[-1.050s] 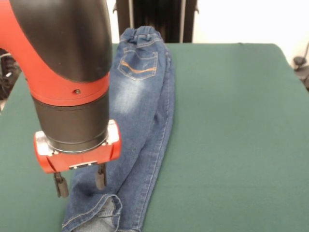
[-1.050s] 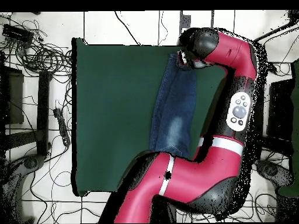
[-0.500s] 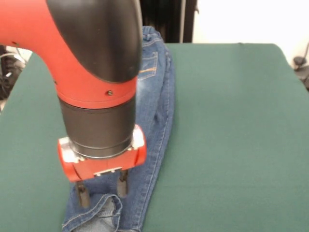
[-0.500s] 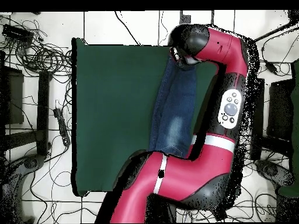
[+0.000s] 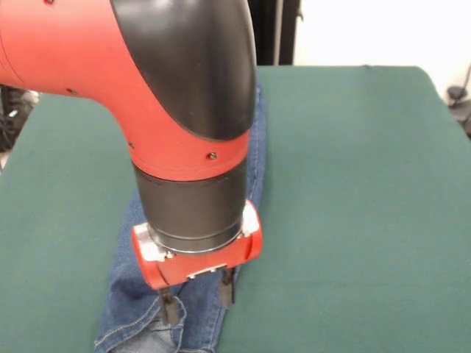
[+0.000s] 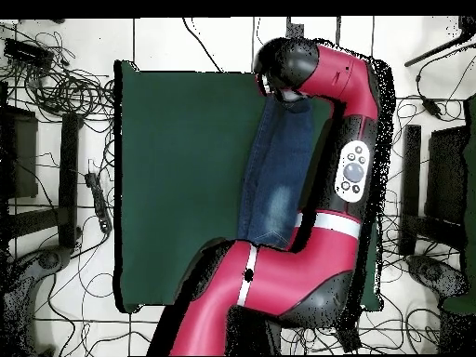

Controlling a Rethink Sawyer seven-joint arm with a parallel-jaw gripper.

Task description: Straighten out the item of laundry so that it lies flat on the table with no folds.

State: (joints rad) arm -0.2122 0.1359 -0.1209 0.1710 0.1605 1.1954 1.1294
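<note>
The item of laundry (image 5: 124, 298), a small pair of blue jeans, lies lengthwise on the green table (image 5: 353, 184), and the arm hides most of it. In the overhead view the jeans (image 6: 277, 172) run as a long narrow strip, legs close together, with the faded seat towards the bottom. My gripper (image 5: 197, 298) is open and low over the leg ends. One fingertip (image 5: 170, 310) is by a turned-over cuff (image 5: 154, 334) and the other is near the jeans' right edge. From above, the arm's head covers the gripper.
The jeans' cuffs lie close to the table's near edge in the front view. A dark stand (image 5: 274, 29) rises behind the far edge. Cables (image 6: 65, 84) cover the floor around the table in the overhead view.
In the front view the gripper has moved right across the jeans' legs and down towards the cuffs. It stays open. The arm now covers the waistband and pocket.
</note>
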